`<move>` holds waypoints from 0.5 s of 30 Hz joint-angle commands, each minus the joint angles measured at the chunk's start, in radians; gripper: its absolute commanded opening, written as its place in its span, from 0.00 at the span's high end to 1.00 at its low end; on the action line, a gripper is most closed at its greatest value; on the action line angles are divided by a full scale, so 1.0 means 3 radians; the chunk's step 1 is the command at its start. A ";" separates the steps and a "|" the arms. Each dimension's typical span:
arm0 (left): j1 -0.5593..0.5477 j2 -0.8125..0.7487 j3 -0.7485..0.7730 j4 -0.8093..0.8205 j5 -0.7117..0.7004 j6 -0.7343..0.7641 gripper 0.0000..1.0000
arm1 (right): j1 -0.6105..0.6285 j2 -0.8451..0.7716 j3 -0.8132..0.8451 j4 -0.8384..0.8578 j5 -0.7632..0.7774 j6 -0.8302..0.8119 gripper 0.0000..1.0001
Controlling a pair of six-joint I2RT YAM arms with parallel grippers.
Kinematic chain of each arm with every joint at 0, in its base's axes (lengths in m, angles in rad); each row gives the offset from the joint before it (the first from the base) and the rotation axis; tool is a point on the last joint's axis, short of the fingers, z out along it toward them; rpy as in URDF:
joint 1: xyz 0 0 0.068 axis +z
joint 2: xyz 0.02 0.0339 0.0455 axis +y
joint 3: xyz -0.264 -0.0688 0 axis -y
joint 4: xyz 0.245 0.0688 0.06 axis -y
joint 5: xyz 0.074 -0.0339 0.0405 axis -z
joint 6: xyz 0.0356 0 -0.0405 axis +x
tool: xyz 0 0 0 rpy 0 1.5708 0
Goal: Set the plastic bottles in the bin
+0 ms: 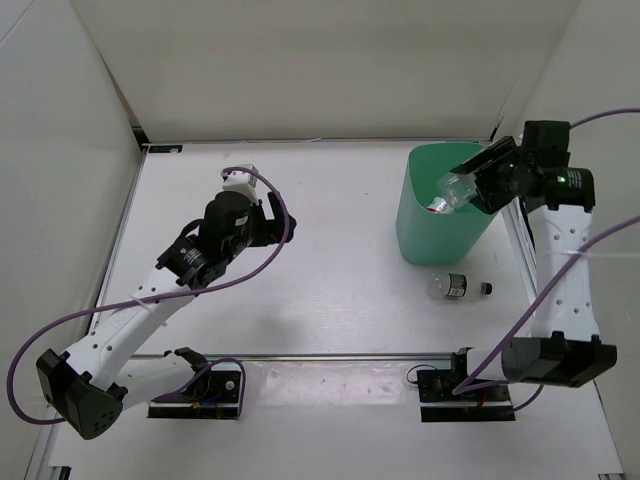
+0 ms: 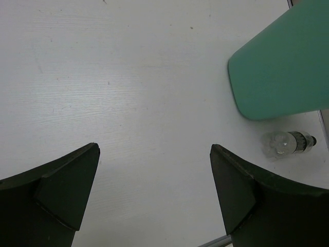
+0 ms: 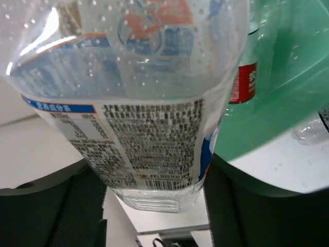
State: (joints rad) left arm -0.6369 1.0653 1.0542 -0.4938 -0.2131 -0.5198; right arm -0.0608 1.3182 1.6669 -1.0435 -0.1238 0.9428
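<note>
The mint-green bin (image 1: 440,240) stands at the far right of the table. My right gripper (image 1: 487,180) is shut on a clear bottle with a printed label (image 1: 458,187) and holds it tilted over the bin's opening. In the right wrist view that bottle (image 3: 139,103) fills the gap between the fingers (image 3: 257,206), with the bin (image 3: 293,98) behind it. A bottle with a red label (image 1: 438,207) lies inside the bin. A stubby clear bottle with a dark cap (image 1: 458,287) lies on the table just in front of the bin. My left gripper (image 1: 268,218) is open and empty, mid-left.
In the left wrist view the open left gripper (image 2: 154,149) hovers over bare white table, with the bin (image 2: 282,67) and the stubby bottle (image 2: 288,145) to its right. White walls enclose the table. A metal rail runs along the right edge (image 1: 520,250).
</note>
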 commanded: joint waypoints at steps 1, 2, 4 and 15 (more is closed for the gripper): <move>0.0016 -0.0064 -0.0022 0.0015 0.0071 -0.0016 0.00 | 0.0172 0.0110 0.0227 0.0216 0.0075 -0.0356 0.42; 0.0016 -0.0094 -0.0052 0.0015 0.0071 -0.0016 0.00 | 0.0248 0.0111 0.0369 -0.0032 0.0207 -0.0356 0.23; 0.0016 -0.0094 -0.0052 0.0015 0.0071 -0.0016 0.00 | 0.0335 -0.0001 0.0421 -0.0243 0.0605 -0.0117 0.01; 0.0016 -0.0156 -0.0052 -0.0016 0.0040 0.0086 0.00 | -0.0247 -0.1688 -0.1234 -0.0207 0.1144 0.0492 0.01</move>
State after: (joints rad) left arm -0.6369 1.0492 1.0523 -0.4946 -0.2016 -0.5091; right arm -0.0944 0.8467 1.4193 -1.0729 0.1848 1.0172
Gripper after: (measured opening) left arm 0.998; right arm 0.993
